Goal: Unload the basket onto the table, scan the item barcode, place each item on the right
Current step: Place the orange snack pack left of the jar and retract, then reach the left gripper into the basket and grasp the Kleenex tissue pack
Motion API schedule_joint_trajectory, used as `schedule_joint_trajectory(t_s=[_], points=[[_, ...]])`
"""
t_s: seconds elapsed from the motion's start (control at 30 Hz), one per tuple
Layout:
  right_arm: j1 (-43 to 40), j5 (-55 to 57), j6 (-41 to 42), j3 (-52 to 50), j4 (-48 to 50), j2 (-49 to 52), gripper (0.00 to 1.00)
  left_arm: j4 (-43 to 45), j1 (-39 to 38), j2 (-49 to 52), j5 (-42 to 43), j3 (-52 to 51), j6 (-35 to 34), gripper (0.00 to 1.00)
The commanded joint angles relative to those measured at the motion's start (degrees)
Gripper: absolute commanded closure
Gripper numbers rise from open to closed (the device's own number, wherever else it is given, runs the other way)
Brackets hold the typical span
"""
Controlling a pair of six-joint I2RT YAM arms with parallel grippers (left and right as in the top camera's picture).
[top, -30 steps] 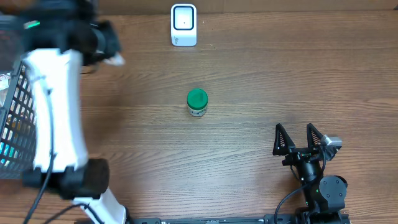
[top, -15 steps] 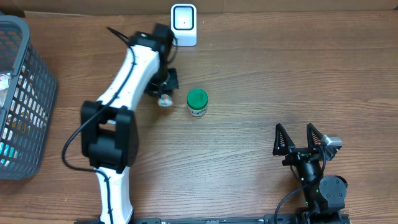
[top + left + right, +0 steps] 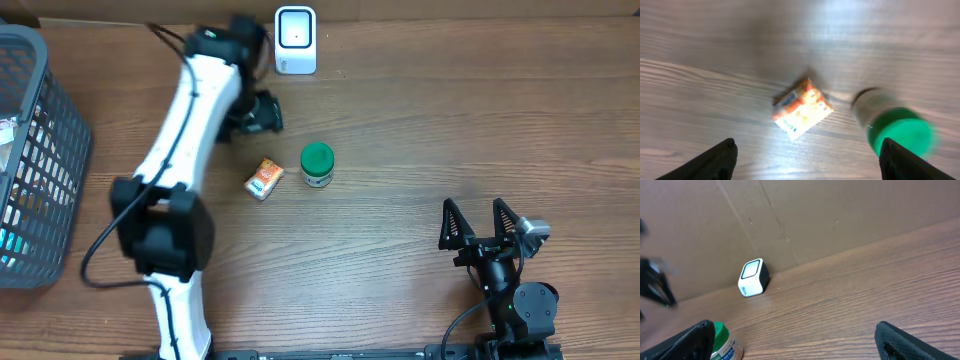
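The orange packet (image 3: 264, 179) now lies loose on the table (image 3: 450, 120), just beside the green-lidded jar (image 3: 317, 165). Half a second ago it hung at the tips of the left gripper (image 3: 260, 113), whose fingers now stand spread and empty farther back. I judge the item was released short of the scanner (image 3: 295, 40), its barcode unread. Open wood runs wide to the right. The basket (image 3: 60, 120) bounds the left edge. The right gripper (image 3: 480, 222) rests spread and empty near the front, well apart. The jar crowds any re-grasp, and the scanner stands at the back edge.
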Motion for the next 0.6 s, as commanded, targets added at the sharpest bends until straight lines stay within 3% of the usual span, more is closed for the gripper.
schedule_joint_trajectory(t_s=[0.0,0.1,0.4,0.57], points=[[0.2,0.5,0.0,-0.6,0.4,-0.5,0.0,-2.3,6.7,-11.1,-2.1,10.1,1.4,0.15],[0.2,0.5,0.0,-0.6,0.4,-0.5,0.0,-2.7,13.1,-16.4,-4.2,13.7,1.1,0.0],[0.2,0.5,0.0,-0.6,0.4,-0.5,0.0,-5.0,46.2,-25.0,-3.5,14.6,-5.1,0.0],[0.2,0.5,0.0,-0.6,0.4,-0.5,0.0,-5.4,58.6,-22.6,-3.8,11.3,-1.7,0.0]])
